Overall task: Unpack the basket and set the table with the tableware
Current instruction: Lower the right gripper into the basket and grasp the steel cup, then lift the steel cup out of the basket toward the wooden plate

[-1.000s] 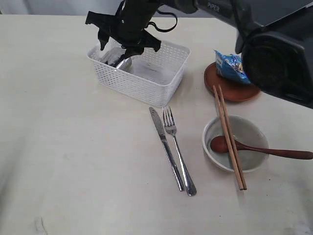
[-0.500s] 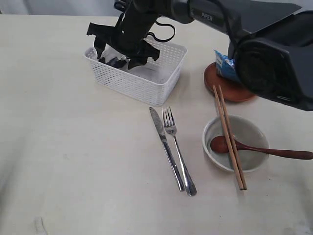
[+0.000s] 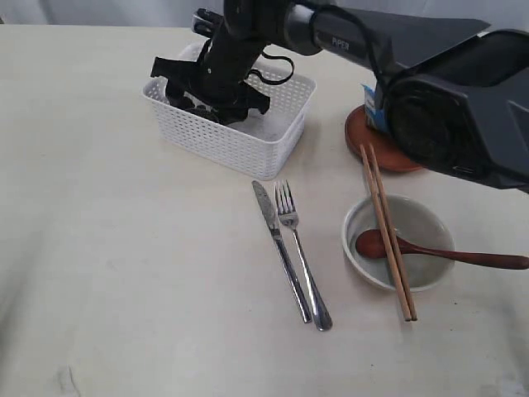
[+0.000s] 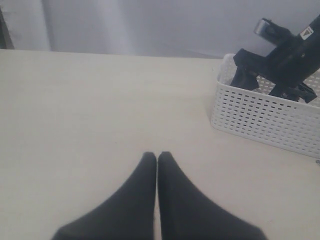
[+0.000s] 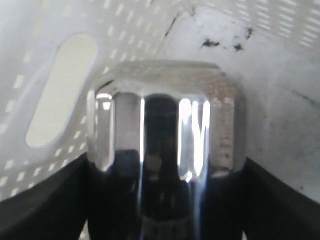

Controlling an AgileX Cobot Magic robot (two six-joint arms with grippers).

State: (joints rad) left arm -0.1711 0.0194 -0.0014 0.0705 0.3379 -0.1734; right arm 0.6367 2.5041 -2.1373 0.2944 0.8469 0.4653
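**Inside basket: right gripper spread around steel cup**

Inside the basket's far-left corner the right gripper (image 3: 211, 85) is reaching down, jaws spread wide. Right wrist view: dark fingers (image 5: 45, 200) sit one on each side of the shiny steel cup (image 5: 165, 130). Can't tell if the pads touch it. Cup is in the white basket (image 3: 235, 145), close to a lattice wall with a cut-out handle.

Left gripper (image 4: 157, 157) has its fingers pressed together, nothing between them. It is over bare table (image 3: 124, 248), well apart from the basket.

Rest of the tableware is already out on the table:
- Knife (image 3: 281, 248) and fork (image 3: 302, 256) lie side by side in front of the basket, handles toward the near edge.
- Cream bowl (image 3: 430, 231) is to their right, with a dark wooden spoon (image 3: 446, 255) resting in it, handle pointing right.
- Two chopsticks (image 3: 387, 236) lie across the bowl rim, running toward the brown plate (image 3: 397, 157) behind it.
- Blue packet (image 3: 372, 112) sits on the plate, mostly hidden by the arm.
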